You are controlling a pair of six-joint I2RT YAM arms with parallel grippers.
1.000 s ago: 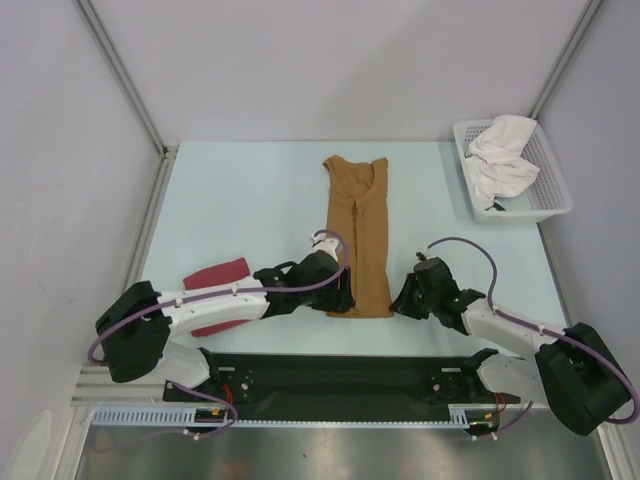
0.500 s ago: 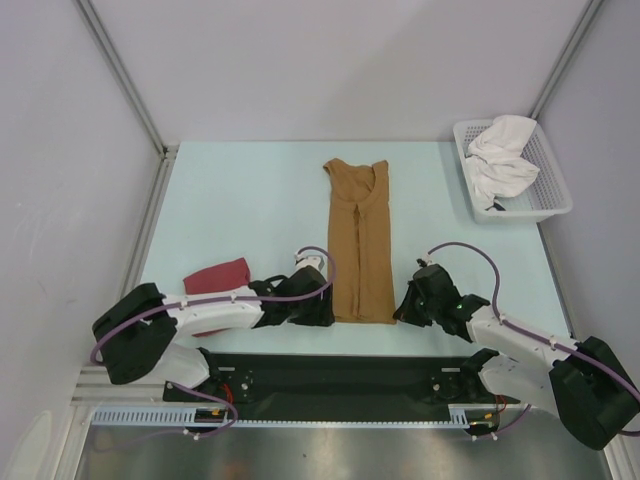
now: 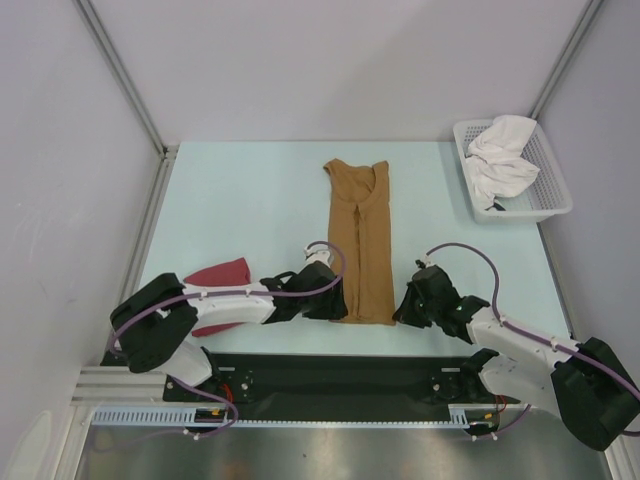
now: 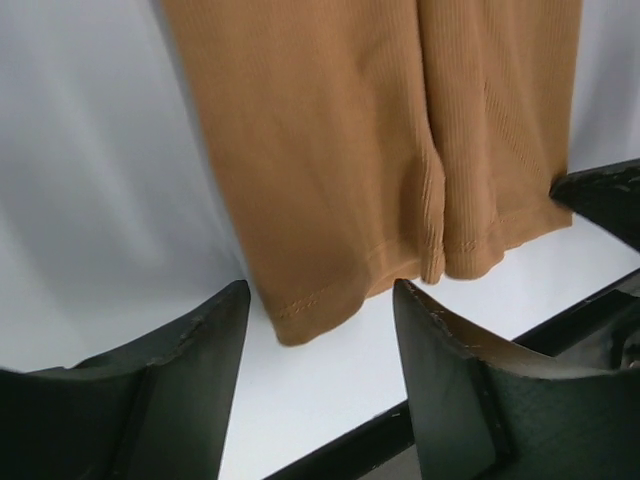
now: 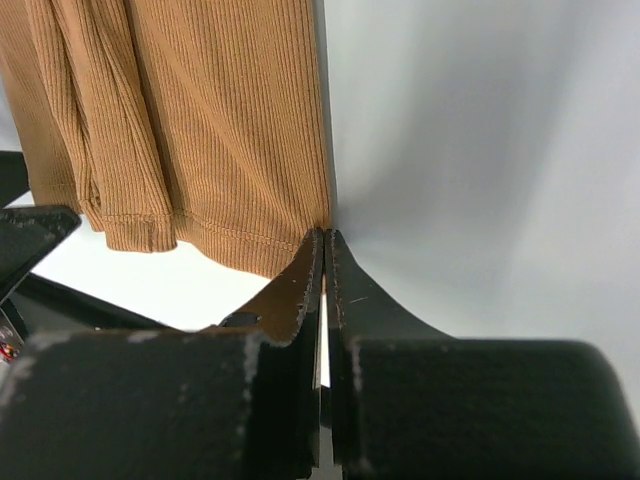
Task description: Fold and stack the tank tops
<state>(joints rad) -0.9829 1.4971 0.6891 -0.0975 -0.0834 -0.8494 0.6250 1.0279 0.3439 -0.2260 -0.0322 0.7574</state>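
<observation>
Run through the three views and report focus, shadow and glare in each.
Top external view: even, diffuse light, sharp throughout, only a dull sheen on the metal strip at the near edge. Left wrist view: the tan tank top is slightly soft, broad grey shadows band the table. Right wrist view: ribbing crisp, the dark fingers close to the lens lose detail.
</observation>
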